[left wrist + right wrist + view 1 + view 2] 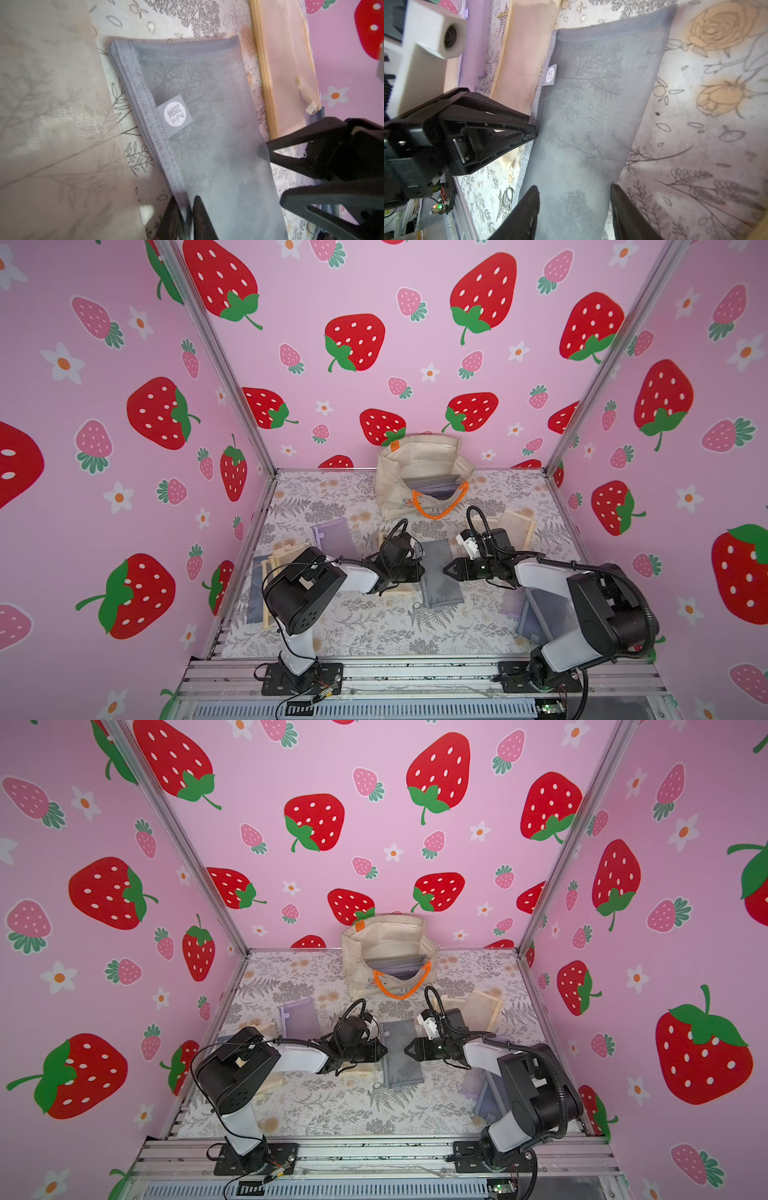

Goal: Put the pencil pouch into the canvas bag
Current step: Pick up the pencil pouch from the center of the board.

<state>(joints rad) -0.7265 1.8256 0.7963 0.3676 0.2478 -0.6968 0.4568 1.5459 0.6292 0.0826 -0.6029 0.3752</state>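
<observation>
The pencil pouch (441, 572), a grey mesh one with a zipper band along one long side, lies flat on the floral desk (374, 628), out in the middle and well short of the canvas bag (415, 456), which stands at the back with its mouth gaping toward the arms. The two arms come at the pouch from opposite sides, probably because thin, limp mesh sags and folds if it is lifted by one edge only.

The left gripper (190, 204) sits at the zipper side, its jaws drawn in to a narrow slit with the stiffer zipper band pinched between them; that band looks like the firmest place to hold. The right gripper (574, 189) reaches over the opposite long edge with its jaws spread wide, mesh lying between them and nothing clamped yet.

The bag already holds some grey pouches, and its orange rope handle (440, 506) droops over the near rim, so the carry will likely need height to clear it. A purple pouch (334, 535) and beige ones lie around, apart from the grey one
</observation>
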